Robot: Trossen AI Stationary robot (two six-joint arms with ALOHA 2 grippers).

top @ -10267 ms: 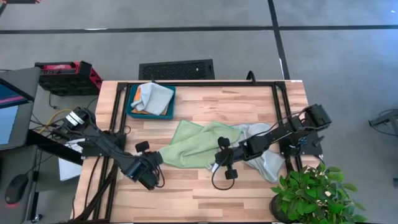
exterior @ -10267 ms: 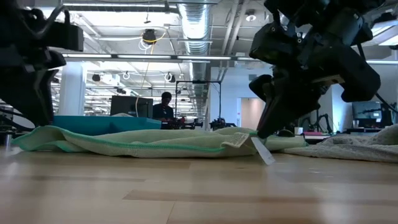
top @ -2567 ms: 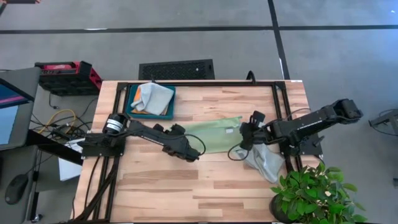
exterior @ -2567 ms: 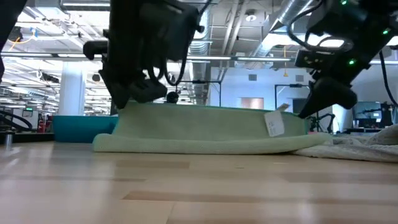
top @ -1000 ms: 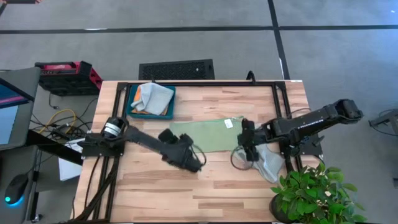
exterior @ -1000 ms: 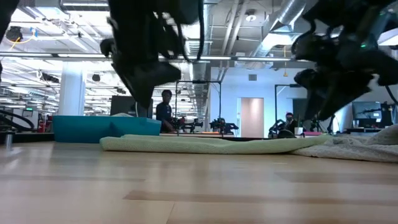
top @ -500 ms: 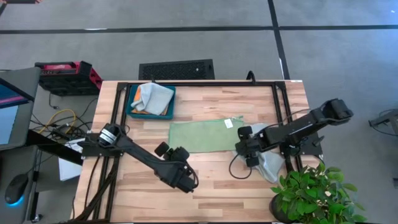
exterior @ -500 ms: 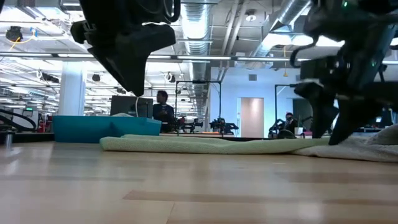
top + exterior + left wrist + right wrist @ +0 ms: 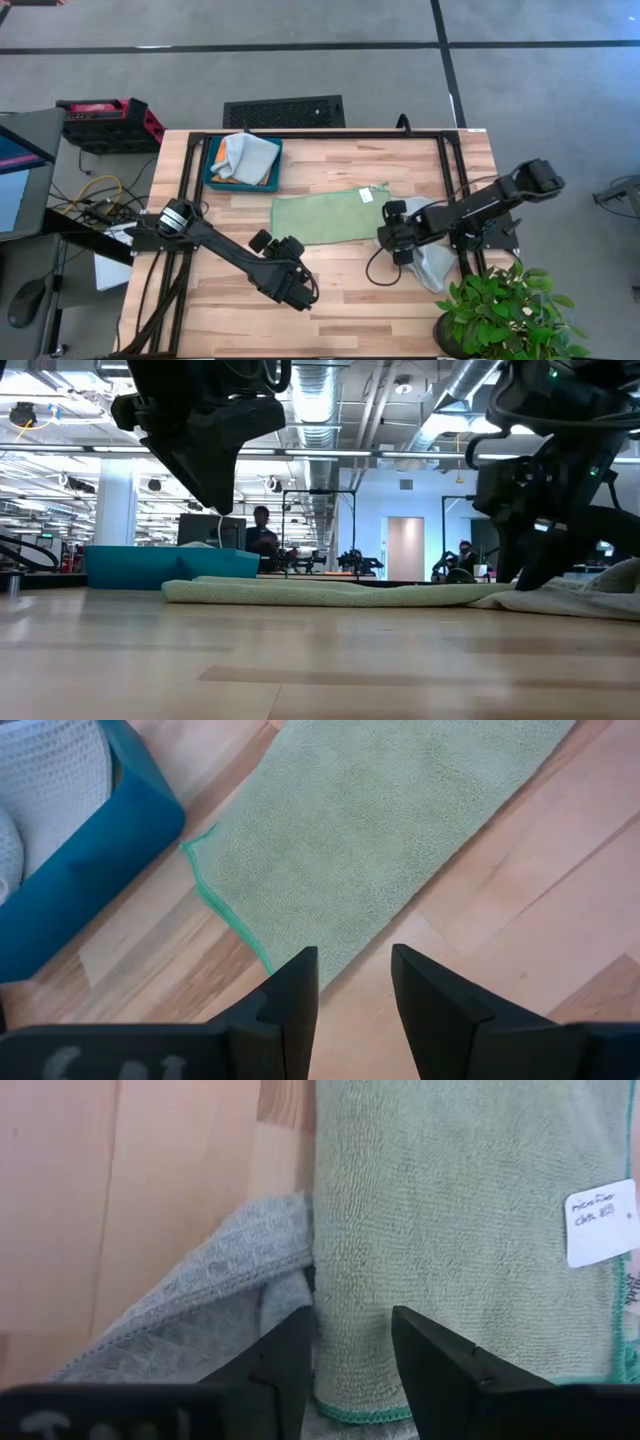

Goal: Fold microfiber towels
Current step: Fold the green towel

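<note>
The green towel [image 9: 328, 216] lies flat on the table [image 9: 350, 300], folded into a long band near the middle. Its white tag [image 9: 367, 197] sits at the far right corner. The left gripper [image 9: 293, 288] hangs over bare wood on the near side of this towel, apart from it. Its two fingers [image 9: 296, 992] stand apart with nothing between them. In the left wrist view, the towel's near left corner with its darker green hem is just ahead of the fingertips.

The right gripper [image 9: 393, 240] is at the towel's right end, near its near right corner. Its fingers [image 9: 432, 1350] are also spread and hold nothing. In the right wrist view, the towel's edge lies between and ahead of them, and the tag [image 9: 601, 1228] shows on one side. A grey towel [image 9: 432, 252] lies crumpled to the right of the green one, partly under the right arm. In the right wrist view, the grey towel [image 9: 190, 1320] touches the green towel's [image 9: 460, 1230] edge just beside the fingers.

The teal tray [image 9: 214, 166] stands at the far left part of the table, well apart from both grippers. Another grey towel [image 9: 248, 156] rests in it, over an orange towel [image 9: 226, 178] of which only a small part shows.

In the low view, the green towel [image 9: 320, 592] is a low flat band, with the tray [image 9: 140, 567] behind its left end.
</note>
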